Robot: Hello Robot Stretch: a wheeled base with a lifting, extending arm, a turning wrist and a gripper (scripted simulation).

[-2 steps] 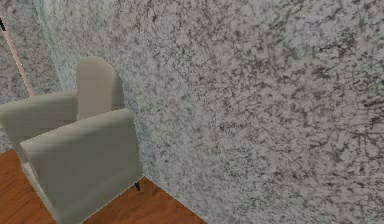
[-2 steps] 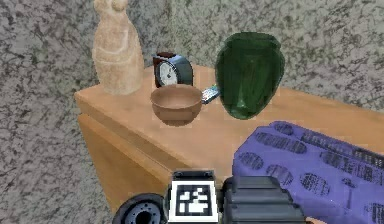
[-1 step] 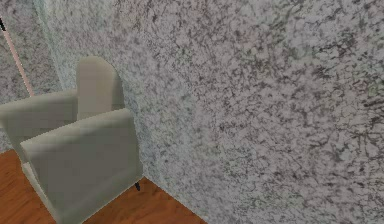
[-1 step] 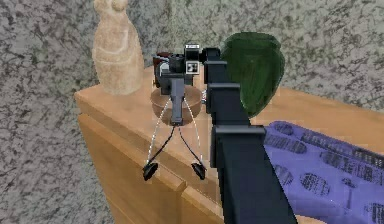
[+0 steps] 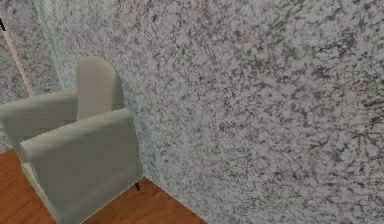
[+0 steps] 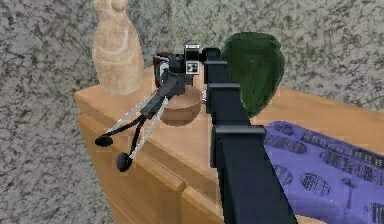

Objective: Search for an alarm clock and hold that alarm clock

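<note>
Two thin fingers (image 6: 104, 141) slant down from the gripper (image 6: 114, 150) to the dresser's (image 6: 150, 178) near edge, close to the corner at the arm side view's left. They are spread apart. Only bare wood is seen at their tips, so the gripper is judged to hold nothing. The arm (image 6: 235, 150) is stretched across the top from the near edge, presumably so that the things standing there can be reached.

Just beside the fingers' roots a low brown round thing (image 6: 183, 108) lies on the top; whether it is touched cannot be told. Which thing, if any, is the alarm clock cannot be settled. The dark red thing behind the gripper is the likeliest guess, having a pale face, yet no dial can be made out.

A tan statue (image 6: 115, 55) stands at the corner beyond the gripper. A dark green vase (image 6: 255, 65) is set at the far edge against the wall (image 6: 330, 30). A purple patterned cloth (image 6: 320, 165) is spread along the near edge at the arm side view's right. In the forward view a grey armchair (image 5: 75, 150) is set against a speckled wall, on a wood floor (image 5: 150, 210).
</note>
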